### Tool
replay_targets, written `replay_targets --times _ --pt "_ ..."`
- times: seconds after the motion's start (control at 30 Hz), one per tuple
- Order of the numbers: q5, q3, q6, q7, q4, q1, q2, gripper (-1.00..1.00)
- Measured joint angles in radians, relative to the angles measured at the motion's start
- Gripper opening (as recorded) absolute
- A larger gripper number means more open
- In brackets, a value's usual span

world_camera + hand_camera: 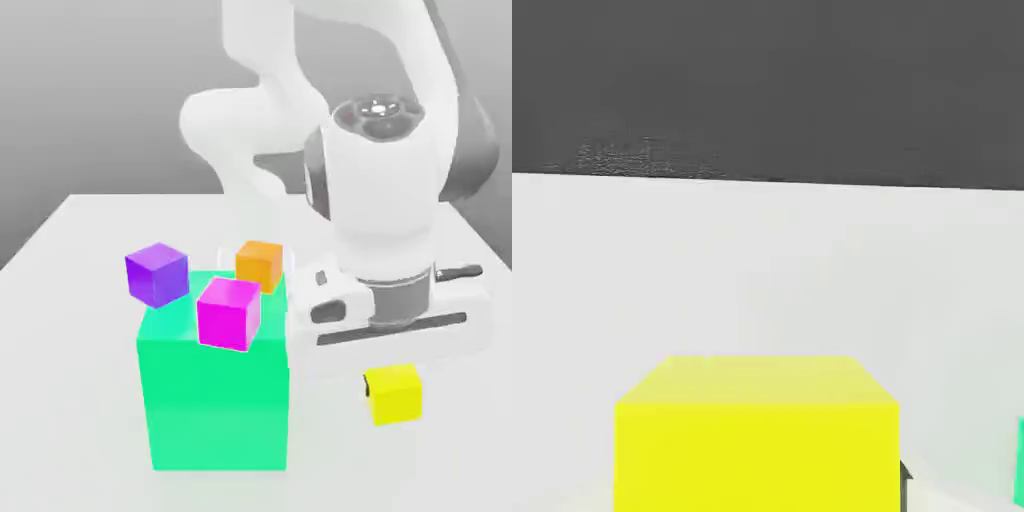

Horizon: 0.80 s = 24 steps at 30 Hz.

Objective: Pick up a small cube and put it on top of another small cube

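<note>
The small cube [394,394], plain bright yellow, sits directly under my hand at the exterior view's right. In the hand view the small cube [757,435] is very close and large. My gripper [392,378] reaches down around it, and a dark fingertip [367,384] shows against its side. The jaws are shut on this cube. A magenta cube [229,313] rests on top of the big green block [215,395].
An orange cube [260,265] rests on the green block near its back edge, and a purple cube [157,274] is by the block's far corner at the exterior view's left. The white table [90,230] stretches back to a grey wall. An edge of the green block [1019,460] shows in the hand view.
</note>
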Motion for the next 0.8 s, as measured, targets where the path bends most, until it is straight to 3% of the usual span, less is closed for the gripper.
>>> replay_targets --times 0.17,0.5,0.57,0.67,0.7,0.8 --pt "-0.065 -0.025 -0.13 -0.031 -0.039 -0.04 -0.181 -1.0" --pt "-0.307 -0.147 -0.397 0.018 -0.123 -0.31 -0.542 -1.0" --pt "-0.327 -0.168 -0.401 0.021 -0.142 -0.347 -0.565 -1.0" --pt "-0.335 -0.179 -0.3 0.02 -0.212 -0.363 -0.532 -1.0" --pt "-0.336 -0.18 -0.259 0.019 -0.237 -0.365 -0.517 1.0" --pt "-0.336 -0.18 -0.259 0.019 -0.237 -0.365 -0.517 1.0"
